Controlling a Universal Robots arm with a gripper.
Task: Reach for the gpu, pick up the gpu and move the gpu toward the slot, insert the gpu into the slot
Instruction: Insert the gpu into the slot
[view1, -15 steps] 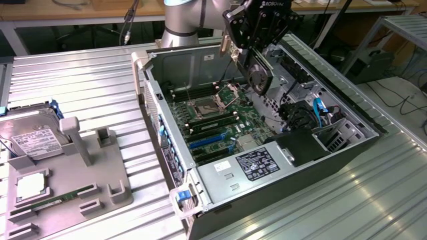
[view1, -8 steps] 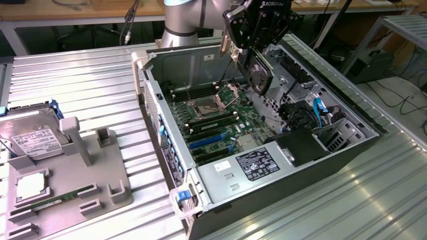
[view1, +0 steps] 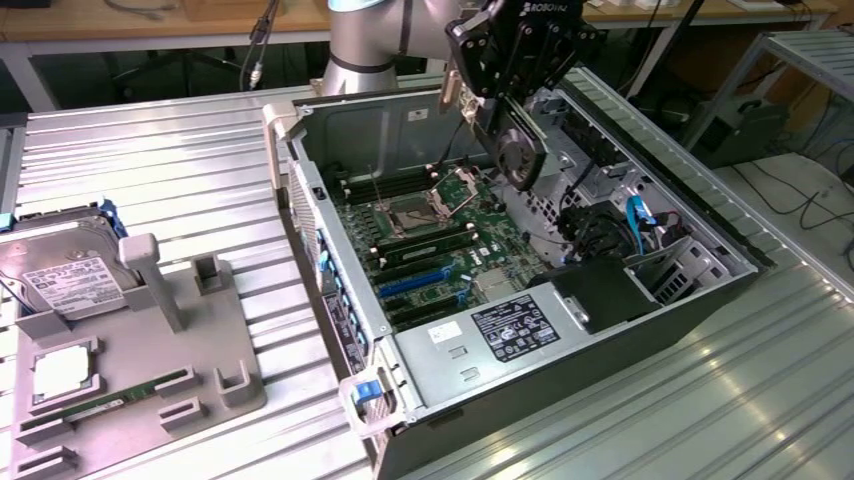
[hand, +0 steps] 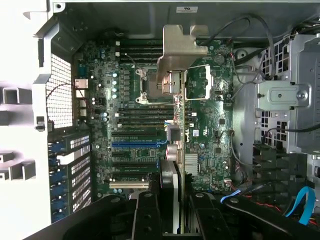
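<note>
At the exterior view's left, a grey fixture sits on the ribbed metal worktop. It carries a hard drive with a white label, a square chip and a green memory stick. The worktop's bright ridges run on under everything and reach the near edge.

In the middle stands the open case, lying on its side with the board facing up. The blue slot lies bare on the board, among the darker connectors near the case's perforated end.

Above the case, toward its far end, hangs my gripper, its jaws closed on the gpu. I hold the card on edge by its upper side, with its round fan facing the exterior camera and its metal bracket at the end toward the arm. It is up over the socket part of the board, touching nothing below and well apart from the slot. In the wrist view its edge runs crosswise to the slot.

Further right, blue cables curl in the case's bay. Beyond the worktop, wooden benches line the back of the room. At the exterior view's right there is a metal rack and a floor strewn with dark cords.
</note>
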